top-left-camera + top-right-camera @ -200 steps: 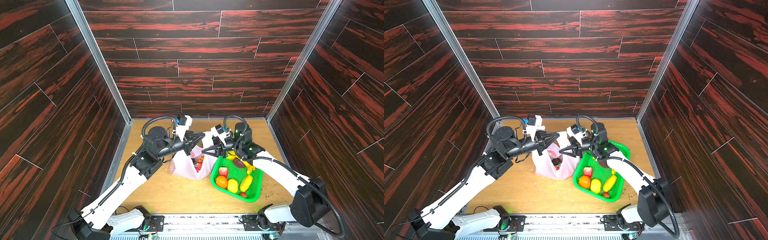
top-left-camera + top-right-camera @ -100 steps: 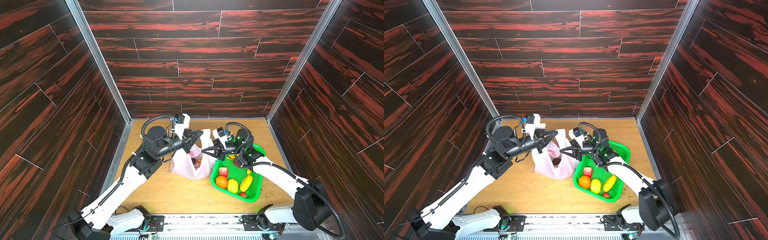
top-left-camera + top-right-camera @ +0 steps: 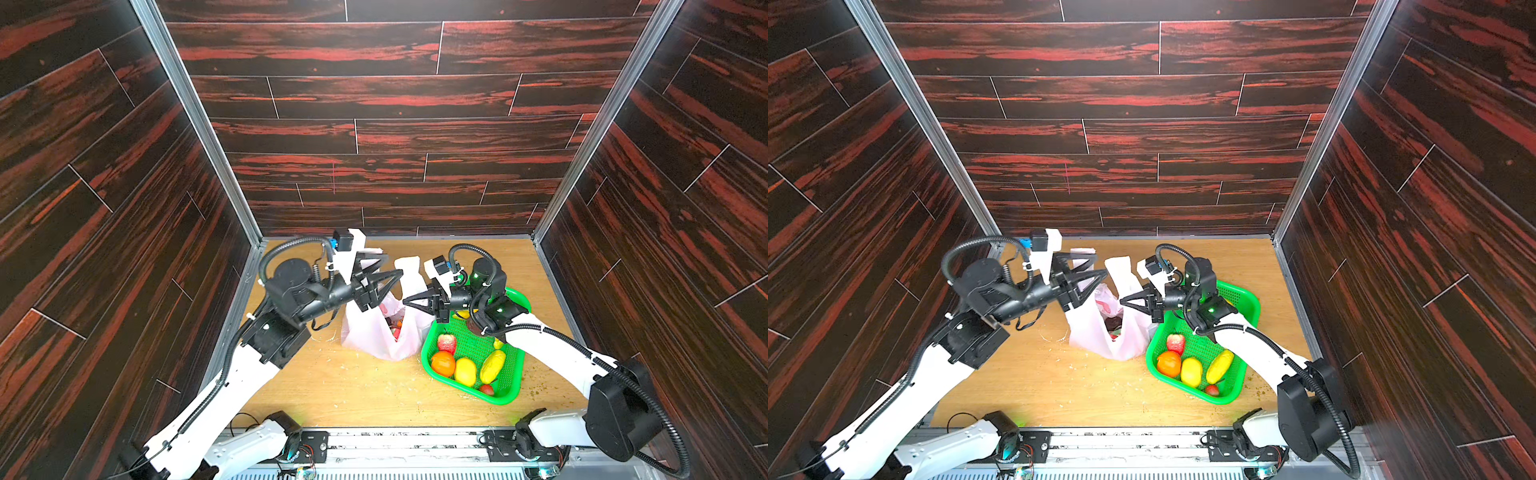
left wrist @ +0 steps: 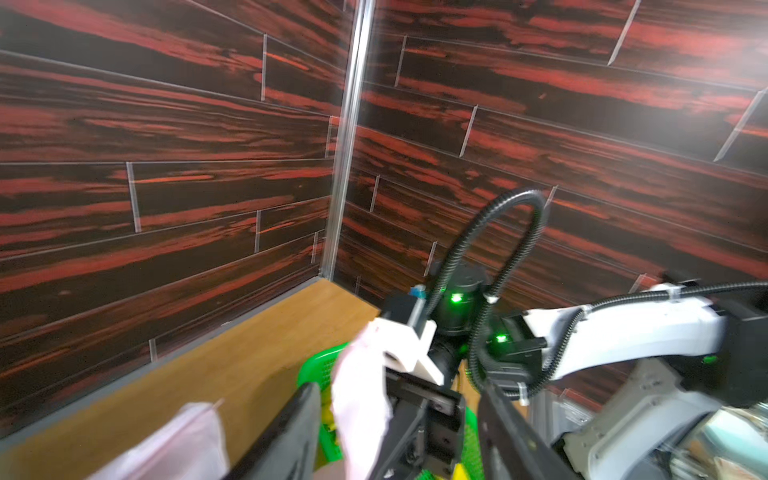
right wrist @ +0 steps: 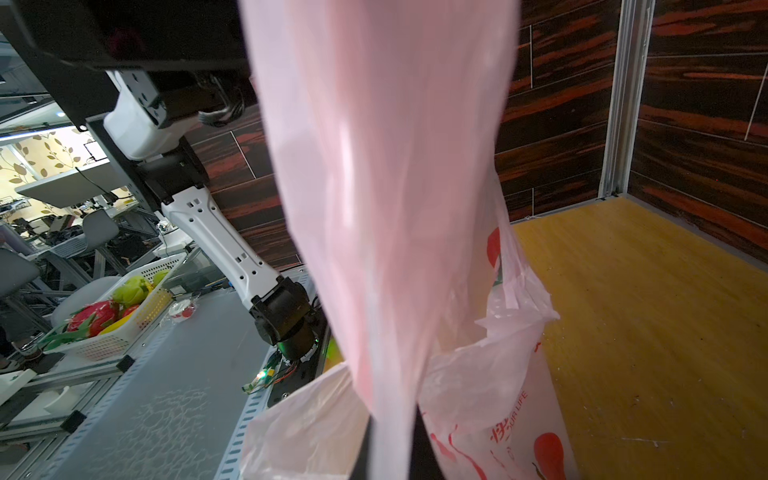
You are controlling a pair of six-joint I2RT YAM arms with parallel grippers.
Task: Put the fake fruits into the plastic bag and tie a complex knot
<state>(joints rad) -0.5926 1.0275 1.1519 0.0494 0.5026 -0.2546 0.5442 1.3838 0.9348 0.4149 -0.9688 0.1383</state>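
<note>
Right wrist — plastic bag [image 5: 374, 187] pinched in right gripper [image 5: 392, 419].

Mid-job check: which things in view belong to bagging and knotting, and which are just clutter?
Job: plastic bag; its strap handle, pinched by the right gripper; open left gripper; fake fruits in the green basket.
Lying about: crumbs on the table; white basket of fruit outside the cell.

Both top views: bright, even light from above; soft faint shadows on bench [image 3: 365, 395]; wall planks [image 3: 395, 95] bow at frame edges. Left wrist view: motion-blurred throughout. Right wrist view: plastic bag [image 5: 386, 166] close to lens, blurred; background sharper.
</note>
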